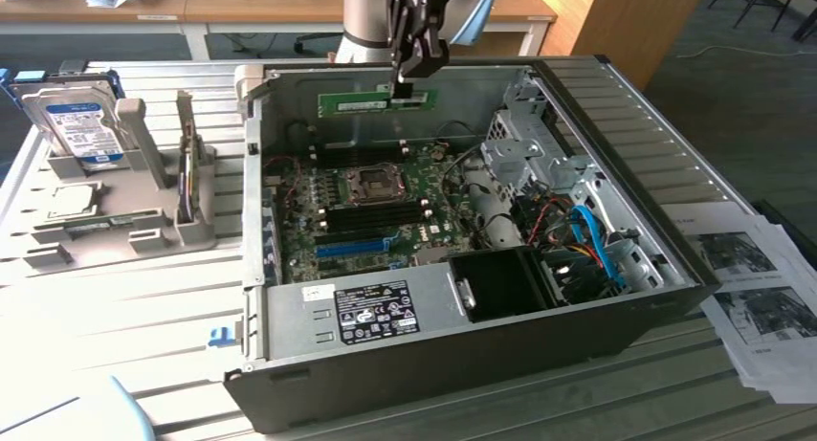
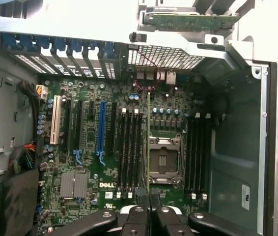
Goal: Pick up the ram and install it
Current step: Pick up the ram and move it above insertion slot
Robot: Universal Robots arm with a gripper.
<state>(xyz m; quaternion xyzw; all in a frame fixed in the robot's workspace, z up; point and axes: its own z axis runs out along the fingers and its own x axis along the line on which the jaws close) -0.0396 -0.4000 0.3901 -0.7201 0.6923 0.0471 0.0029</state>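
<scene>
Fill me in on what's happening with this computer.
The arm's gripper is shut on the ram, a green stick, and holds it in the air over the open computer case. From the wrist view it hangs edge-on above the motherboard, close to the black memory slots and the CPU socket, not seated in any slot.

Slatted table (image 1: pixel 141 297), computer case (image 1: pixel 422 364), rack (image 1: pixel 77 240), papers (image 1: pixel 753 288)

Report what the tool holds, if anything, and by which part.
The tool holds the ram by its upper edge, nearer its end on the exterior view's right.
</scene>
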